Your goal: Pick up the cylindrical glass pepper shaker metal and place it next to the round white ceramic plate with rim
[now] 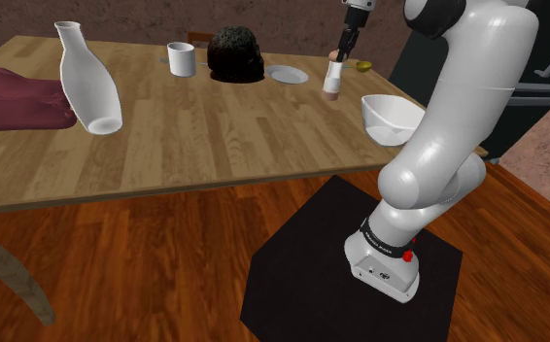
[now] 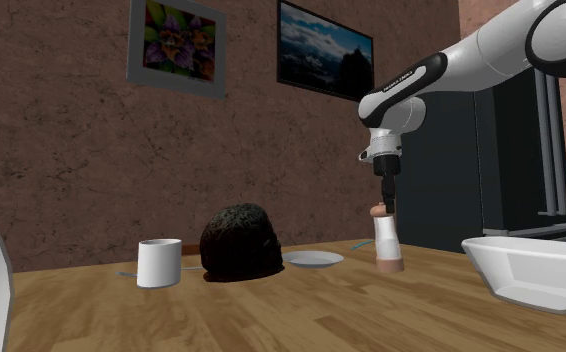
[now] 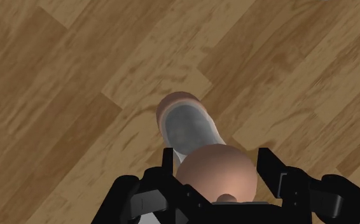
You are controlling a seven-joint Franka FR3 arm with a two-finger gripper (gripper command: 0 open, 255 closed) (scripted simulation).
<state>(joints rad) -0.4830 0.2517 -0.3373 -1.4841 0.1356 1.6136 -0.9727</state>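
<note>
Gripper (image 3: 216, 167): black fingers clamped on the pepper shaker (image 2: 387, 243) at its rounded cap, 1 on each side.
Wrist view: grip on the cap seen from close up, clear body leaning away over the wooden table (image 3: 58, 95).
Shoulder view: shaker just right of the plate (image 1: 288, 74), white bowl (image 1: 392, 119) nearer; base touching the wood or not, cannot tell.
Shaker look: pale see-through cylinder, pinkish-brown cap and base.

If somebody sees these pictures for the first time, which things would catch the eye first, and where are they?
First comes the big white arm reaching over the wooden table, its fingers clasping the cap of a pale pepper shaker near the far edge. Next come the tall white bottle at the shoulder view's left and the dark rough lump beside the small plate.
</note>
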